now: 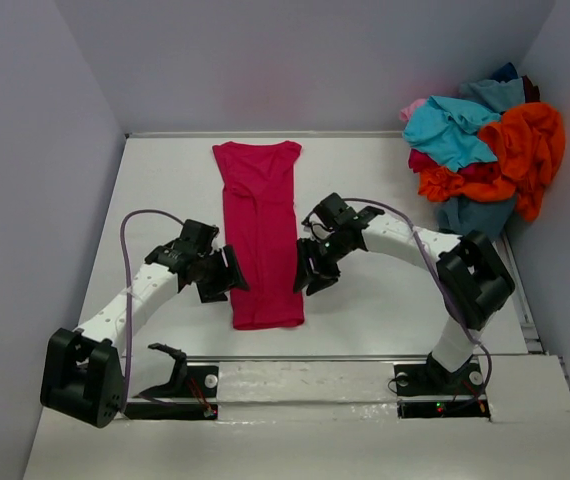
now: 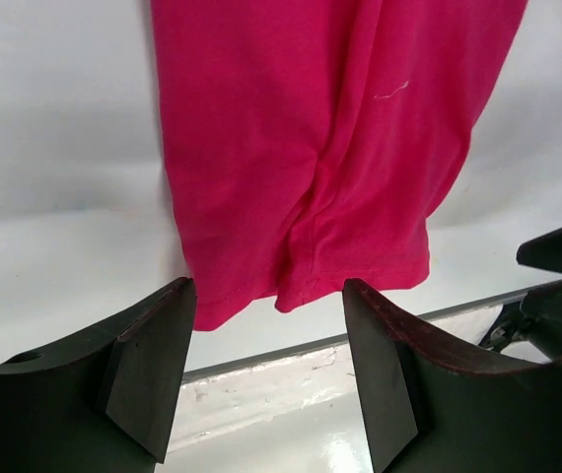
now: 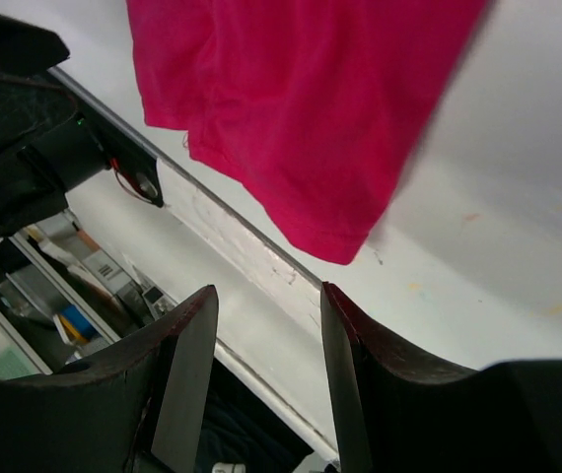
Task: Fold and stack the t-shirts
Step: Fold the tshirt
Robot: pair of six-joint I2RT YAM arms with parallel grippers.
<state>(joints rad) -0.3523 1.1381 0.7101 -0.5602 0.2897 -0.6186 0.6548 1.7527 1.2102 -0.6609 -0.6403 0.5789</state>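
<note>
From above, the crimson t-shirt [image 1: 260,235] lies flat on the white table [image 1: 165,180], folded lengthwise into a narrow strip, with its collar end towards the far wall. The left claw [image 1: 227,276] is just beside its left edge and the right claw [image 1: 312,276] just beside its right edge, both near the hem. From this height I cannot tell if either one touches the cloth. In the far right corner there is a pile of t-shirts [image 1: 485,150], orange, turquoise, pink and dark blue. They are tangled, so single shirts are hard to separate, and some are partly hidden under others.

In the left wrist view, the left claw [image 2: 266,384] has its jaws well apart and nothing is between them. The crimson t-shirt [image 2: 301,148] fills the upper part, and its top is cut off by the frame.

In the right wrist view, the right claw [image 3: 266,370] is about half open and also holds nothing. One corner of the crimson t-shirt [image 3: 301,108] is seen, slightly blurred.
</note>
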